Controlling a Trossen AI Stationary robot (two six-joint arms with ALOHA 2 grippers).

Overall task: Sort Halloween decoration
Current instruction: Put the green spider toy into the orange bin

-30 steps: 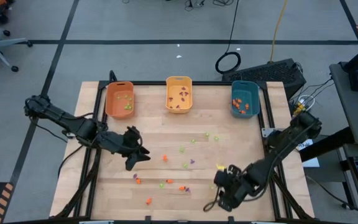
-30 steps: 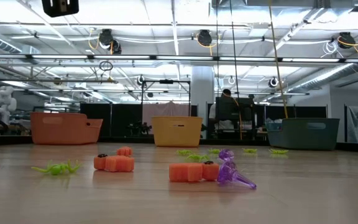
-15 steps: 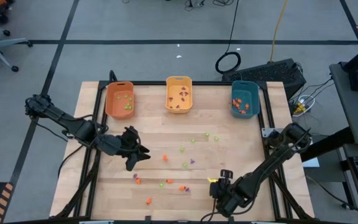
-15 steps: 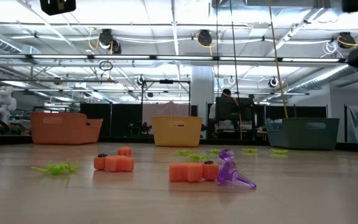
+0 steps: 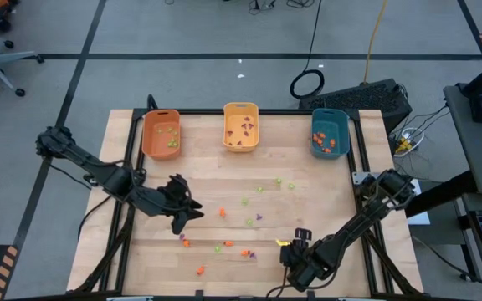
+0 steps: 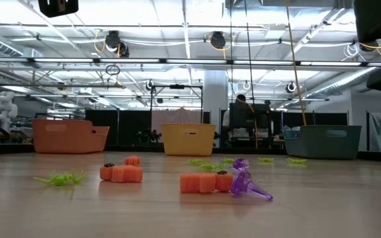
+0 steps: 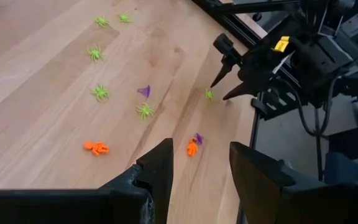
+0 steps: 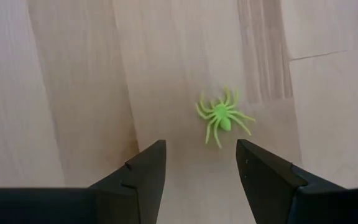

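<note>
My right gripper (image 8: 201,163) hangs open over a light green spider (image 8: 221,116), centre of its wrist frame. It looks featherlight, springy-legged; I'd pinch the body. My left gripper (image 7: 199,163), also open, waits mid-left in the high view.

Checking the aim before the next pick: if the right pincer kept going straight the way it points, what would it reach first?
Probably the light green spider on the wooden table. It lies just ahead of the open right pincer, slightly toward one finger; nothing else shows in between, though depth is hard to judge.
</note>
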